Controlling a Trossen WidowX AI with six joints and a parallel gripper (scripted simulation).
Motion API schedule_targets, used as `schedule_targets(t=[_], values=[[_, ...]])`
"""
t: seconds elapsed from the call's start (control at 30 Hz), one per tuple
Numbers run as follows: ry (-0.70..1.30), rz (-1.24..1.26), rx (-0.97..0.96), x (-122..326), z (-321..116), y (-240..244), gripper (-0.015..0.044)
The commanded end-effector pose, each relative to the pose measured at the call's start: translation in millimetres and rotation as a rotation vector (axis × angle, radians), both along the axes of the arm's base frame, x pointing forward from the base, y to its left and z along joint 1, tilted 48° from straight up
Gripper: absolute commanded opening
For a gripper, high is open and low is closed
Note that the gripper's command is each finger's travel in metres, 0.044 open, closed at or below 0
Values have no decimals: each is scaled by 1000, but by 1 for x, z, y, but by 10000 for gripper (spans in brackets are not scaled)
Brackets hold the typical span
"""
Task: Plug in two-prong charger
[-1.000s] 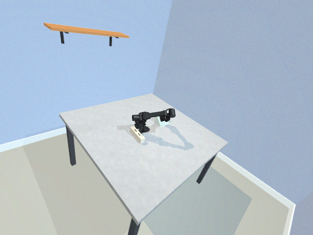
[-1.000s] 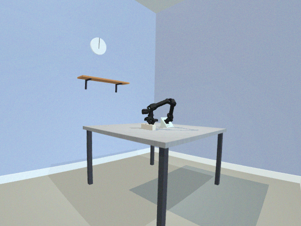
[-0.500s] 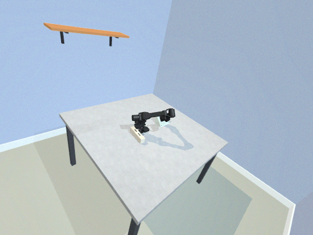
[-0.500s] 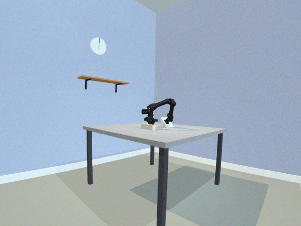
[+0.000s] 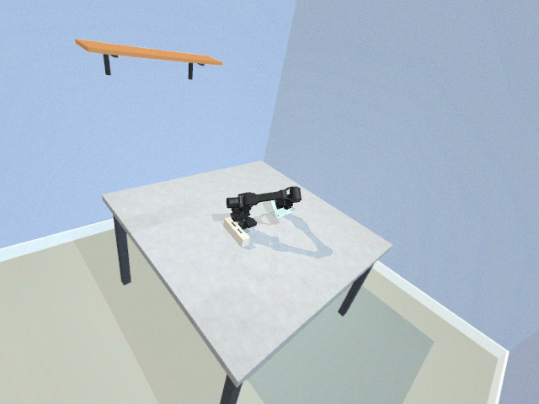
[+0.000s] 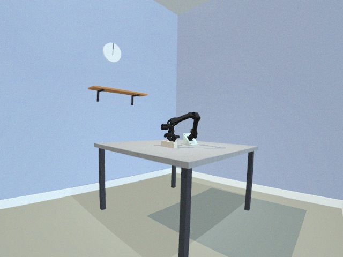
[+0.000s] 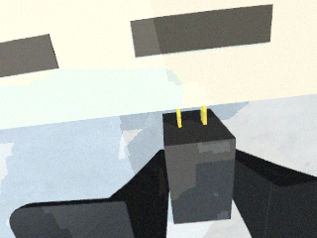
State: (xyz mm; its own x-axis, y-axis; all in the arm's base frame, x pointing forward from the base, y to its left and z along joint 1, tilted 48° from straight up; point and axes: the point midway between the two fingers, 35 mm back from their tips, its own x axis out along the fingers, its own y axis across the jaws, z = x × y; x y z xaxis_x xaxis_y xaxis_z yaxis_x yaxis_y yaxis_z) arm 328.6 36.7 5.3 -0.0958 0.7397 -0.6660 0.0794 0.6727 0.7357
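Charger (image 7: 199,171) sits pinched in the gripper (image 7: 198,198), dark body squeezed between the fingers, two yellow prongs (image 7: 190,116) aimed at the cream power strip (image 7: 223,64) on the counter (image 5: 261,295). We're in the approach: the prongs hang just short of the strip, below its right outlet (image 7: 203,29). Next, I'd judge, line both prongs up with that slot and drive in dead straight.

Dark grey charger (image 7: 199,171), two yellow prongs (image 7: 191,117) pointing at the cream strip (image 7: 149,64), just short of its dark right outlet (image 7: 202,30).
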Motion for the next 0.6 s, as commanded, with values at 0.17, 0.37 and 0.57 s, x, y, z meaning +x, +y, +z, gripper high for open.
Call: schedule_targets(t=[0.17, 0.37, 0.57], values=[[3, -4, 4, 1, 0, 1, 0], [3, -4, 4, 2, 0, 1, 0], [3, -4, 4, 3, 0, 1, 0]])
